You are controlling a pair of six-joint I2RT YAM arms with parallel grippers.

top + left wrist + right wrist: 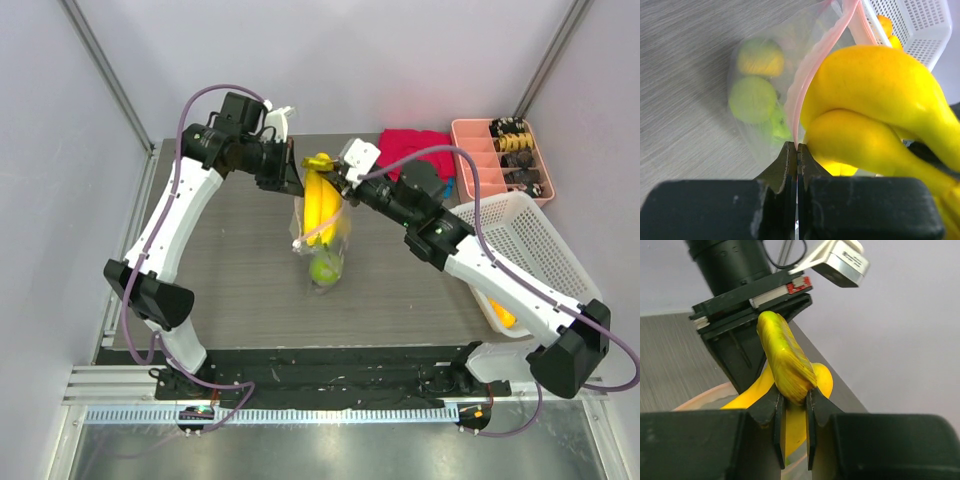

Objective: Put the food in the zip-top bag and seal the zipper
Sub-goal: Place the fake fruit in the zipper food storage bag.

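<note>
The clear zip-top bag (325, 250) hangs over the table's middle with its pink zipper strip (812, 65) at the mouth. My left gripper (290, 172) is shut on the pink strip (799, 135) and holds the mouth up. My right gripper (340, 178) is shut on the green stem end (785, 365) of the yellow bananas (318, 205), whose lower part sits in the bag's mouth. The bananas fill the right part of the left wrist view (875, 110). Round green fruits (752, 97) and a yellowish one (760, 57) lie at the bag's bottom (324, 268).
A white mesh basket (535, 250) stands at the right with an orange fruit (503, 315) in it. A pink compartment tray (500, 155) and a red cloth (410, 148) lie at the back right.
</note>
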